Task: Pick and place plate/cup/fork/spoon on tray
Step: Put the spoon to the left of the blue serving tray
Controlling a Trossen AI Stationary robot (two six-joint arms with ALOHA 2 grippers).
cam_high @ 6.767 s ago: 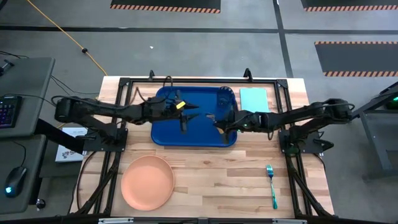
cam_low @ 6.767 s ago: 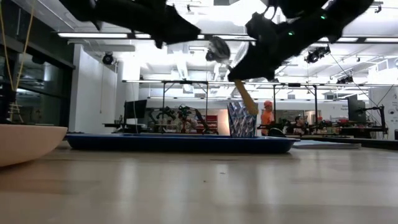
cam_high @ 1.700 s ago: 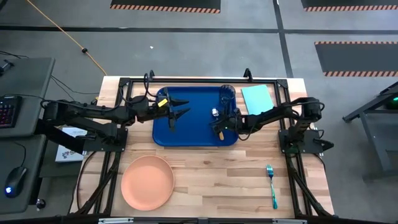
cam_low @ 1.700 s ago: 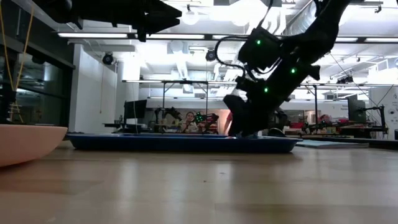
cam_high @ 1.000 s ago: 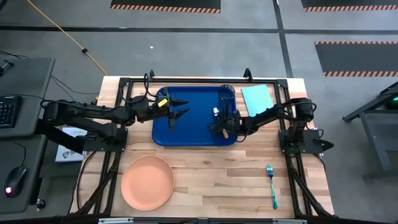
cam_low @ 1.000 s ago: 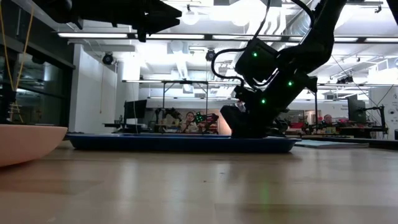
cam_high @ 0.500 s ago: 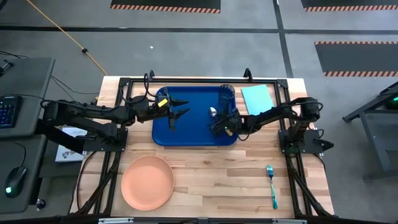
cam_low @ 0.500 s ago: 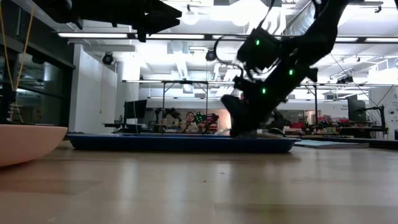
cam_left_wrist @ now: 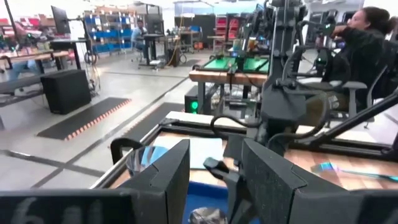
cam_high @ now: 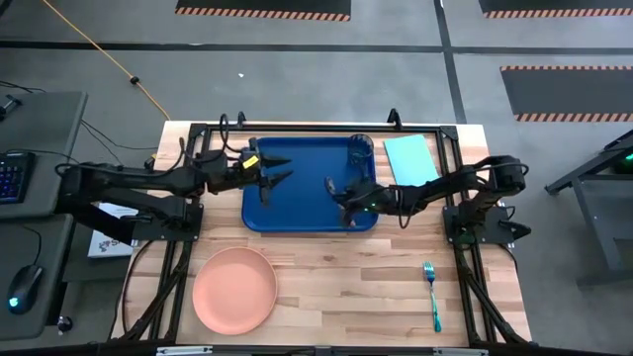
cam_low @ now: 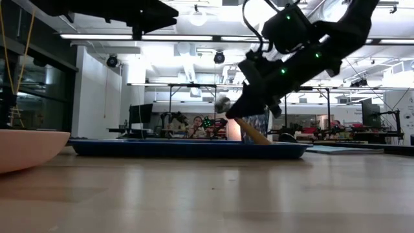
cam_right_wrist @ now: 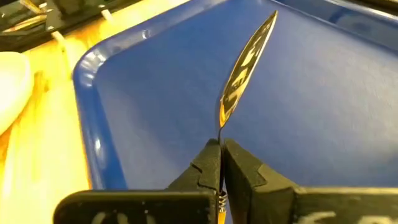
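My right gripper (cam_right_wrist: 221, 163) pinched the spoon (cam_right_wrist: 245, 59) edge-on above the tray (cam_high: 297, 213); its handle stuck out past the fingers, slanting down to the tray. Left gripper (cam_high: 280, 170) hovered parted, empty.

Cup (cam_high: 361, 148) in tray (cam_high: 297, 213) corner; plate (cam_high: 234, 289), fork (cam_high: 431, 295) on table.

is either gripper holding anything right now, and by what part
The right gripper is shut on the spoon, pinching its thin handle, bowl lifted above the tray. The left gripper is open and holds nothing.
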